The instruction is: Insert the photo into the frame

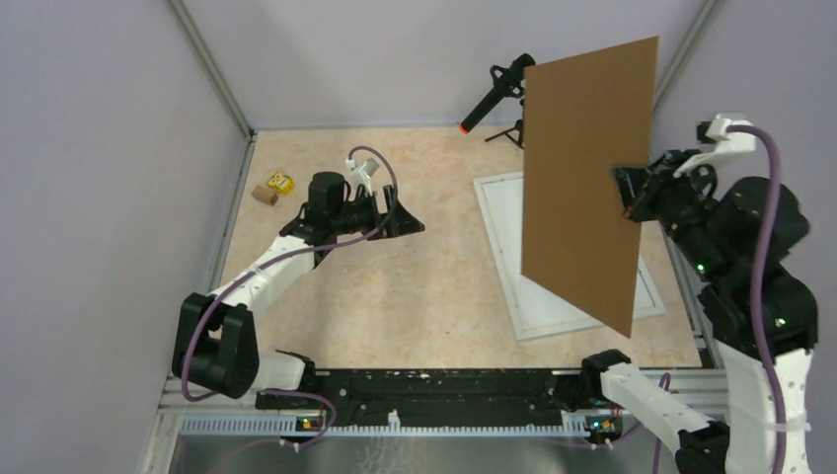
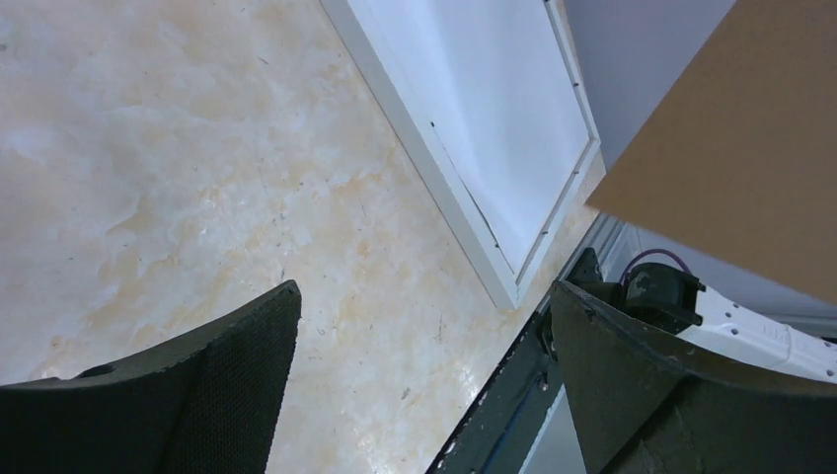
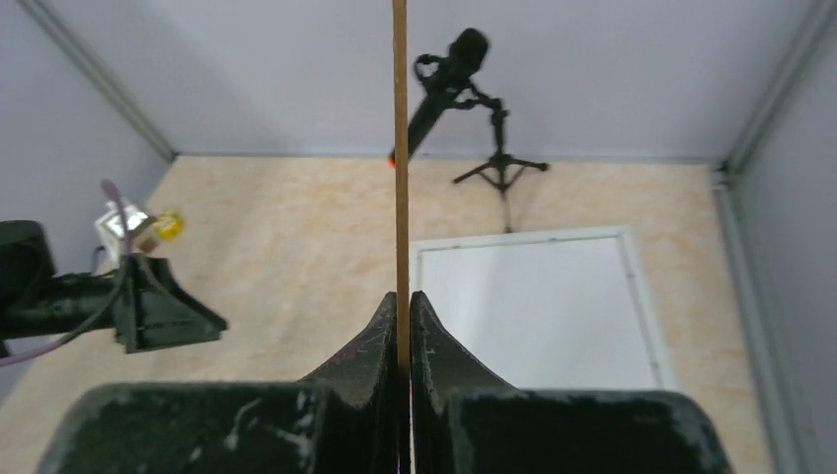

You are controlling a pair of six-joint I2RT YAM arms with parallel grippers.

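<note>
My right gripper point(image 1: 632, 193) is shut on the edge of a large plain brown board point(image 1: 582, 168) and holds it upright in the air above the right side of the table. The right wrist view shows the board edge-on point(image 3: 399, 148) between my closed fingers point(image 3: 375, 336). Only its brown face shows; no sun print is visible anywhere. The white frame point(image 1: 498, 237) lies flat on the table under and behind the board, with a white inside; it also shows in the left wrist view point(image 2: 424, 158) and the right wrist view point(image 3: 523, 237). My left gripper point(image 1: 415, 222) is open and empty over mid-table, left of the frame.
A black microphone on a small tripod point(image 1: 494, 94) stands at the back, near the frame's far end. A small yellow block point(image 1: 279, 182) and a brown block point(image 1: 264, 195) lie at the back left. Walls enclose the table; a black rail point(image 1: 444, 385) runs along the near edge.
</note>
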